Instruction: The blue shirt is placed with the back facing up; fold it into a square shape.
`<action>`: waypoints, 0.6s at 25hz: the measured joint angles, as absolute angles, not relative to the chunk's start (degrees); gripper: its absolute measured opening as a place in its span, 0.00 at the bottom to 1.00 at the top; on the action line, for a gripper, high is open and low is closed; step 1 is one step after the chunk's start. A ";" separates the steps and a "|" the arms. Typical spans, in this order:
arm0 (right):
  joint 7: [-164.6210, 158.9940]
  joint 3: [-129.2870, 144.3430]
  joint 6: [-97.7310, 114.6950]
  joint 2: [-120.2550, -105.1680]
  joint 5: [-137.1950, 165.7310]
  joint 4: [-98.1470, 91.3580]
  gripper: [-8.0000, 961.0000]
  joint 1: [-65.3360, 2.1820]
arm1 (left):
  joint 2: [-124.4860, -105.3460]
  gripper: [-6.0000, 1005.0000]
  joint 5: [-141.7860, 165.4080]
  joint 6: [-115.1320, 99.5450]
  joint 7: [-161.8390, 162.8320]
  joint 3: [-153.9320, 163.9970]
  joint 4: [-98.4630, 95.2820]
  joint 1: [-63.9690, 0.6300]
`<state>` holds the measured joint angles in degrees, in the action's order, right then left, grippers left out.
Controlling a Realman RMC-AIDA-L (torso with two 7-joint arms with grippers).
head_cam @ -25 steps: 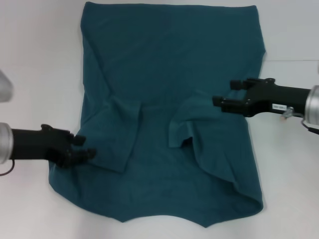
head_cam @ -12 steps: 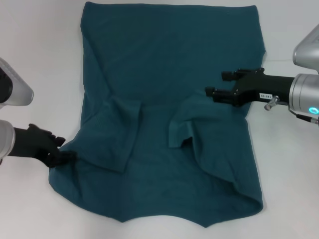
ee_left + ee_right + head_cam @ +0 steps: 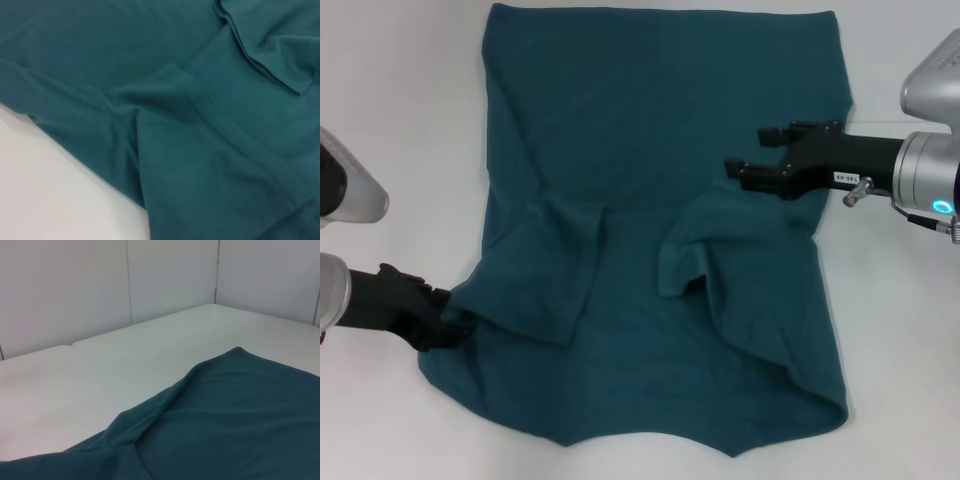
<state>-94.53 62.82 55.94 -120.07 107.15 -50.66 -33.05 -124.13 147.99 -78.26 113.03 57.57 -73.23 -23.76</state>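
The blue shirt (image 3: pixel 660 130) lies flat on the white table (image 3: pixel 400 120), plain side up. Both sleeves are folded inward over the body: the left sleeve (image 3: pixel 565 275) and the right sleeve (image 3: pixel 690 250). My left gripper (image 3: pixel 445 322) sits low at the shirt's left edge, touching the cloth just outside the left sleeve fold. The left wrist view shows only creased shirt cloth (image 3: pixel 200 125) and bare table (image 3: pixel 50 190). My right gripper (image 3: pixel 752 150) hovers open over the shirt's right side, above the right sleeve fold, with nothing between its fingers. In the right wrist view the shirt (image 3: pixel 240 425) fills the near part.
White table surface surrounds the shirt on all sides. A seam in the table (image 3: pixel 900 122) runs off to the right. Grey wall panels (image 3: pixel 165 280) stand behind the table's far edge.
The left gripper drew back from on top of the shirt to its left edge and dropped lower. The right gripper moved further in over the shirt and slightly away from me.
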 joint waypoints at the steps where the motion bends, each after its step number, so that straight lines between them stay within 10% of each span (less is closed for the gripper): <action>1: -94.53 62.82 55.93 -120.07 107.14 -50.62 0.73 -33.09 | -124.11 0.50 148.09 -78.08 113.04 57.59 -72.95 -23.91; 15: -94.51 62.79 56.48 -120.02 105.72 -49.88 0.73 -32.43 | -124.13 0.53 151.42 -71.76 113.12 60.03 -67.30 -25.46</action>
<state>-94.51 62.79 56.48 -120.02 105.73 -49.88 -32.43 -124.13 151.42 -71.76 113.12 60.03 -67.30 -25.46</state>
